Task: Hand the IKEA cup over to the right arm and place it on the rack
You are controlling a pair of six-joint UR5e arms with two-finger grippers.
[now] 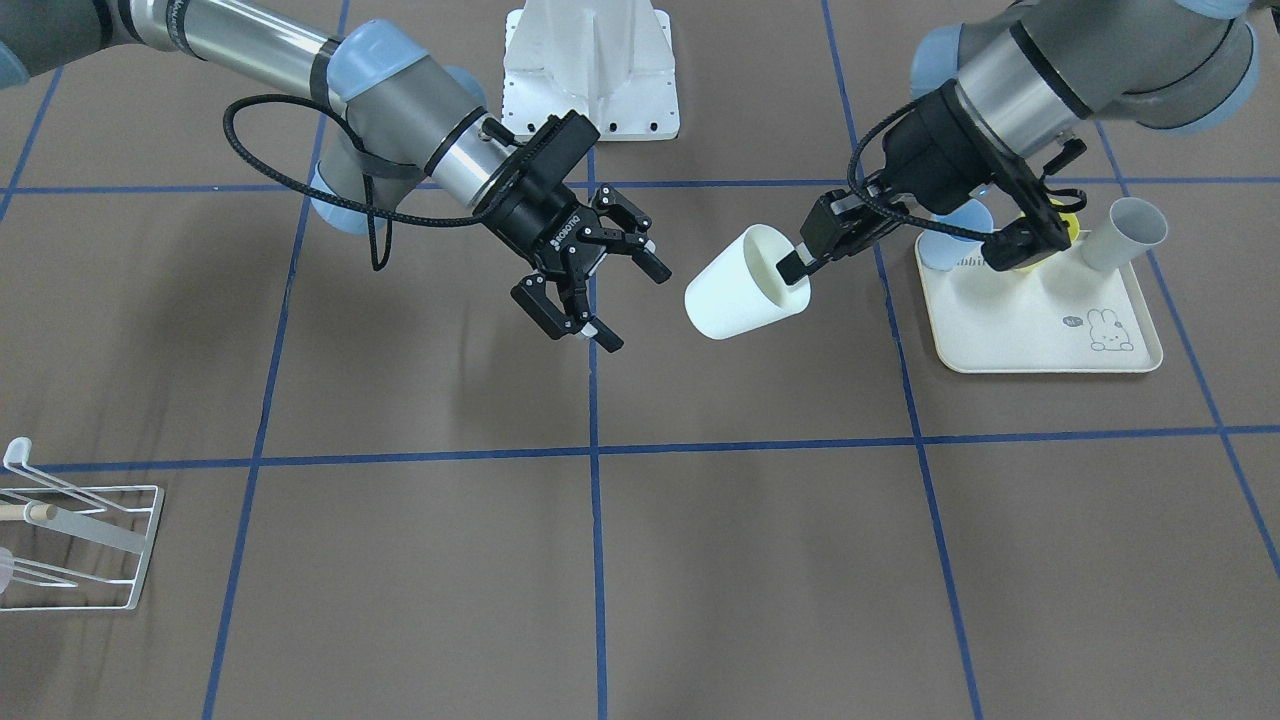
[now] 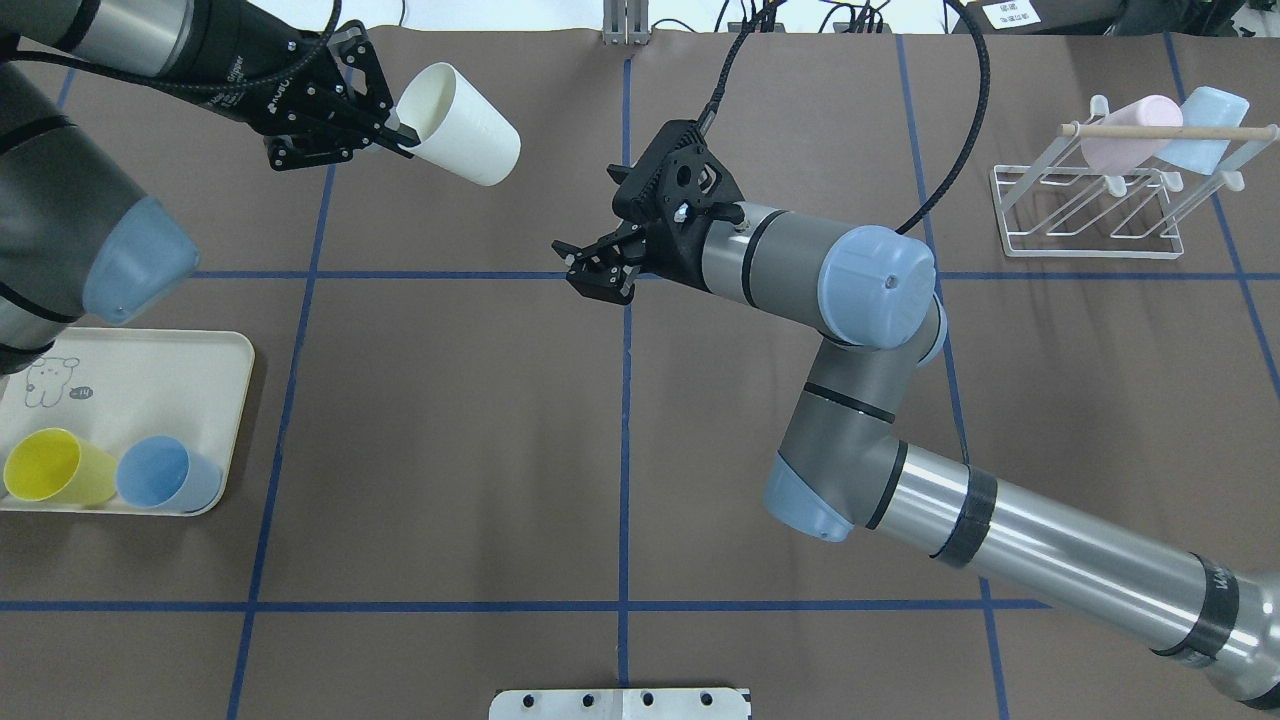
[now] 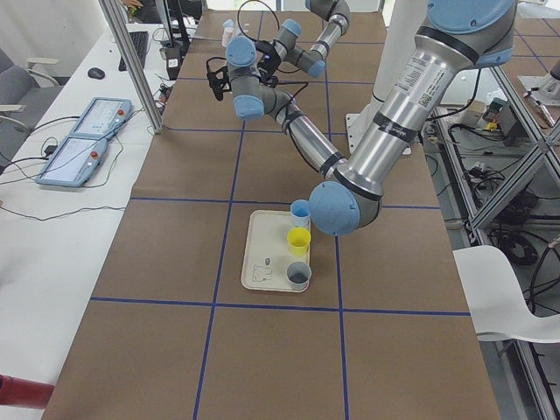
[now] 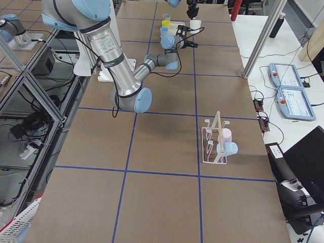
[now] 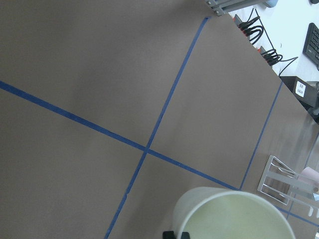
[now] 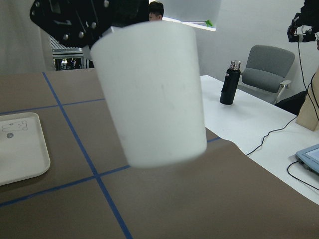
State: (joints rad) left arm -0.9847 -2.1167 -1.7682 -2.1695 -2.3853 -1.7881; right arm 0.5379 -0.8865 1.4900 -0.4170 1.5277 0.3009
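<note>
One white tapered plastic cup hangs aloft, rim pinched by the left pincer; seen from overhead, its base points toward four o'clock at the spread right pincer, near, not touching.

Both arms are shiny silver tubes joined by dark grey elbows with rounded pale-blue caps. The right arm, upper left in the front-facing view, has black bands round its tube. A braided black cable loops beside its wrist. The right claw is black, with two jointed fingers, black tips and white lettering on its body. The left arm, upper right, looks the same, and the left claw is black too. The white base, top centre, shows a row of small dark screw holes.
</note>
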